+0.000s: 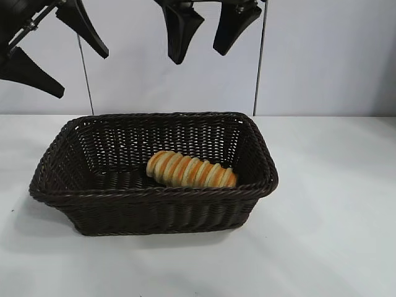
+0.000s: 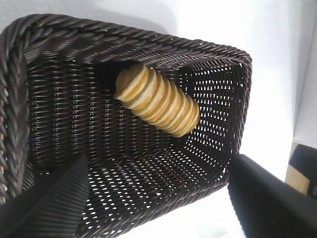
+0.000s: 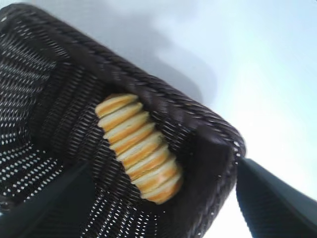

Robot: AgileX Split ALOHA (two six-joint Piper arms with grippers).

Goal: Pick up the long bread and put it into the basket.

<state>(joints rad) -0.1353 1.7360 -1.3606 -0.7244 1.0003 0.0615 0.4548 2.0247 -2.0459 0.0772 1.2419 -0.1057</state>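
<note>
The long bread (image 1: 191, 171), golden with orange-brown ridges, lies on the floor of the dark brown wicker basket (image 1: 154, 195), toward its back right. It also shows in the left wrist view (image 2: 157, 99) and the right wrist view (image 3: 140, 146). My left gripper (image 1: 52, 59) hangs open and empty high above the basket's left end. My right gripper (image 1: 207, 34) hangs open and empty high above the basket's back edge. The basket shows in both wrist views (image 2: 59, 37) (image 3: 163, 99).
The basket stands on a white table (image 1: 334, 216) with a white wall behind. Bare table lies to the right and in front of the basket.
</note>
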